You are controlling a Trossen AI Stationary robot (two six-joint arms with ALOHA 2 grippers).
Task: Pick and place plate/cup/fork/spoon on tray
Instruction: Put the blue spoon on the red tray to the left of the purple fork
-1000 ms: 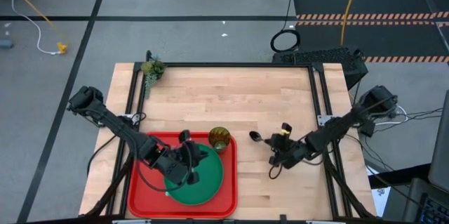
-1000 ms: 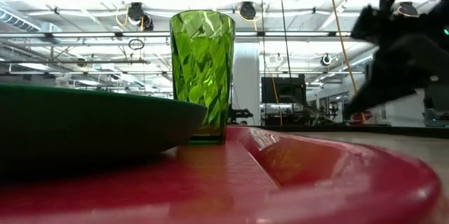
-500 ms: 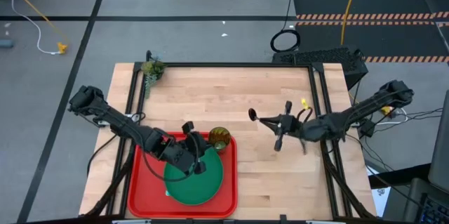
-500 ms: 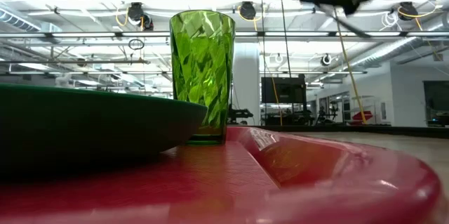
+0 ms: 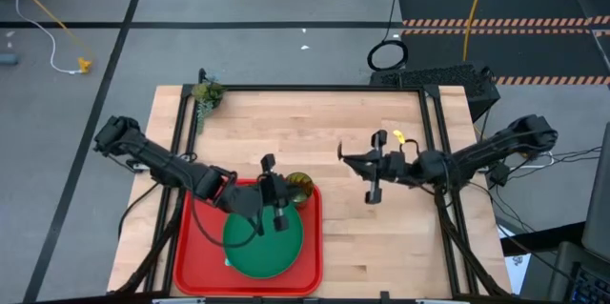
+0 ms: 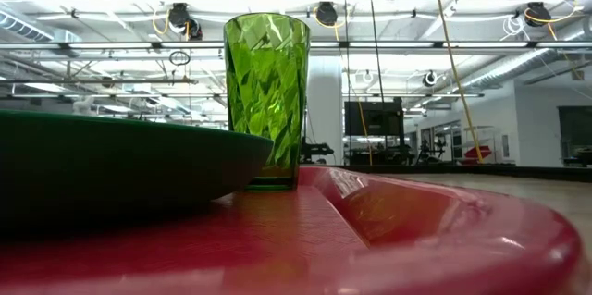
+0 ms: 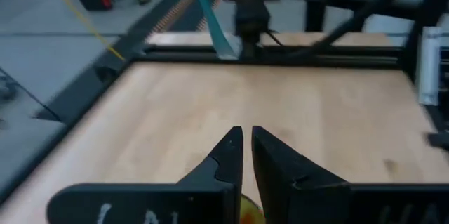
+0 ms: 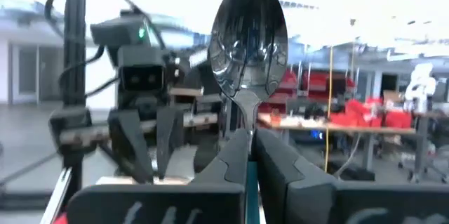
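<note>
The red tray (image 5: 193, 247) lies at the table's near left, and it fills the foreground of the low view (image 6: 416, 230). The dark-green plate (image 5: 262, 247) lies flat in it. The green cup (image 5: 298, 188) stands upright on the tray's far right corner, beside the plate (image 6: 111, 165) in the low view (image 6: 266, 92). My left gripper (image 5: 274, 197) is shut and empty above the plate, just left of the cup. My right gripper (image 5: 355, 159) is shut on the spoon (image 5: 341, 152) above the bare wood right of the tray. The fork does not show plainly. My right gripper pinches the spoon's neck (image 8: 247, 127) between its two fingers, just behind the bowl. The fingers lie along the spoon and point level toward the table's left. The shiny bowl (image 8: 249, 38) sticks out past the fingertips and the blue handle runs back between them. The spoon is lifted clear.
A leafy plant sprig (image 5: 206, 94) lies at the table's far left corner. Dark frame rails (image 5: 434, 132) run along the table's left, far and right edges. Bare wood (image 5: 315, 128) lies beyond and right of the tray.
My right gripper has risen and gone toward the far edge with the spoon, whose bowl lay on the table before and is now lifted clear. My left gripper has moved over the plate toward the cup, to the right and far side.
</note>
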